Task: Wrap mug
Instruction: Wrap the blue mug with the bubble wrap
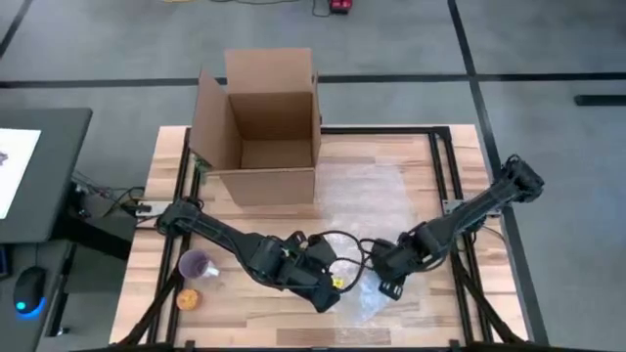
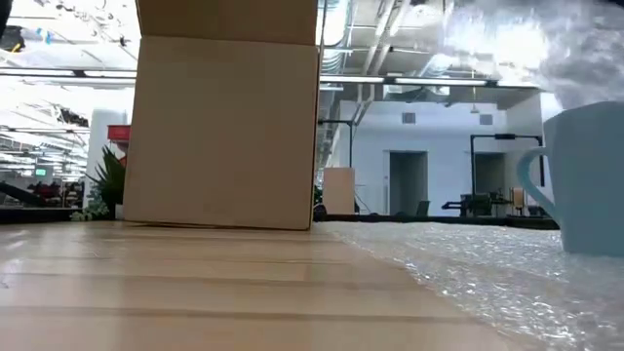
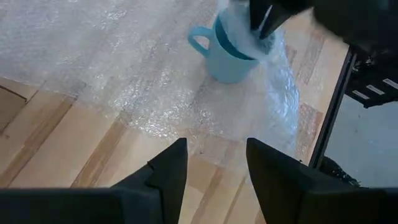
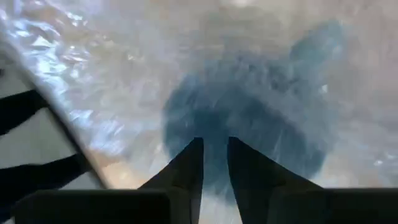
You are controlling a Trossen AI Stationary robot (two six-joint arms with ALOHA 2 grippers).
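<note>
The right gripper (image 4: 214,163) has its fingers pinched nearly together on a fold of bubble wrap (image 3: 124,68), drawing the sheet up over the light blue mug (image 3: 227,53) so it drapes across the rim. The mug stands upright on that same sheet near the table's (image 1: 391,147) front edge. The left gripper (image 3: 214,165) hangs just beside it, fingers spread and empty, likely waiting to tuck. The cardboard box (image 1: 259,127) sits well behind

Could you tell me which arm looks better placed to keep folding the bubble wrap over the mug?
Probably the right: its gripper is at the mug, pinching bubble wrap over the rim. The left gripper hovers open, short of the mug.
</note>
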